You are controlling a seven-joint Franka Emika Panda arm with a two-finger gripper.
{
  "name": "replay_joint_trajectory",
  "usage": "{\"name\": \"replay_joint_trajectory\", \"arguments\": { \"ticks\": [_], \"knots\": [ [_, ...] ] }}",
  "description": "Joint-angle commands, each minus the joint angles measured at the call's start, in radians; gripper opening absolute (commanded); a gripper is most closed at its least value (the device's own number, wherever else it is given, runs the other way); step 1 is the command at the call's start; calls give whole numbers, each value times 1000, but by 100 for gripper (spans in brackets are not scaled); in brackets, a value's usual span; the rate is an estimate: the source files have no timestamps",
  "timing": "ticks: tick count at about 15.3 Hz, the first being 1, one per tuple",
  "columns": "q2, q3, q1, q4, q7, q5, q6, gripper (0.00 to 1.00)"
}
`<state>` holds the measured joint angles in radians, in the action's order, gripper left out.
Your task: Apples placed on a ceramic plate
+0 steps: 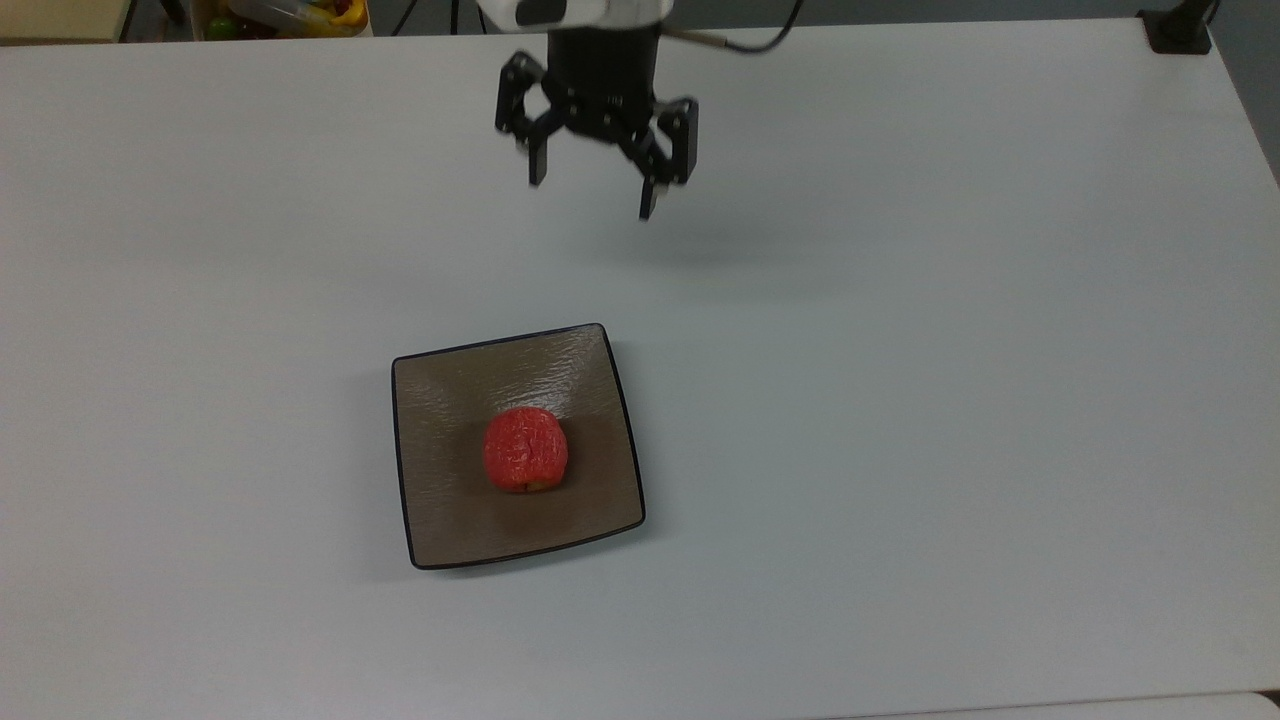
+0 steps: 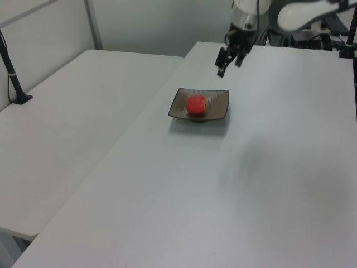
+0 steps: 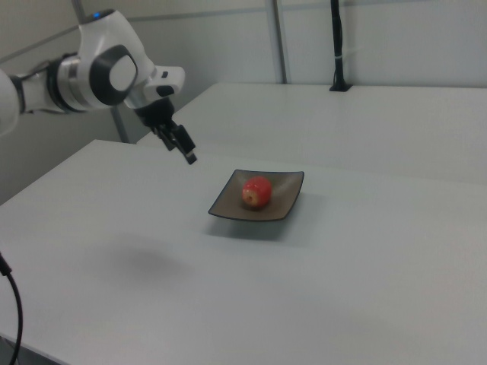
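My gripper (image 1: 592,198) hangs in the air above the white table (image 1: 950,350), jaws spread apart and holding nothing; in the top view the two black fingertips (image 1: 537,170) point down the frame, toward the plate side. In the top view I sit near the upper edge, well apart from the ceramic plate (image 1: 445,520), which lies lower and a little to the top view's left of me. The apple (image 1: 526,450) rests on the plate, roughly at its middle, touching the glossy tan surface and clear of the thin black rim. Skin is red and wrinkled; a yellowish patch shows at the end facing the top view's bottom edge. In the left view my gripper (image 2: 229,62) hovers beyond the plate (image 2: 217,103), above the far part of the table, with the apple (image 2: 196,104) sitting red on the dark dish. In the right view my gripper (image 3: 183,149) is up and to the right view's left of the plate (image 3: 228,207), tilted, with the apple (image 3: 257,192) on the plate and its pale patch turned toward the camera. A faint shadow lies on the table (image 3: 144,262) in the right view's lower left.
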<state>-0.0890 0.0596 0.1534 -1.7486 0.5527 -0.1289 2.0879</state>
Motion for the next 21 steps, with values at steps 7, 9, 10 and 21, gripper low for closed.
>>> {"name": "replay_joint_trajectory", "arguments": {
  "ticks": [7, 9, 10, 21],
  "knots": [
    [149, -24, 43, 1, -180, 150, -330, 100],
    [131, -38, 41, 1, -322, 155, -299, 100],
    [126, -52, 41, 1, -421, 172, -269, 100],
    [111, -75, 32, 31, -571, 218, -252, 100]
  ]
}}
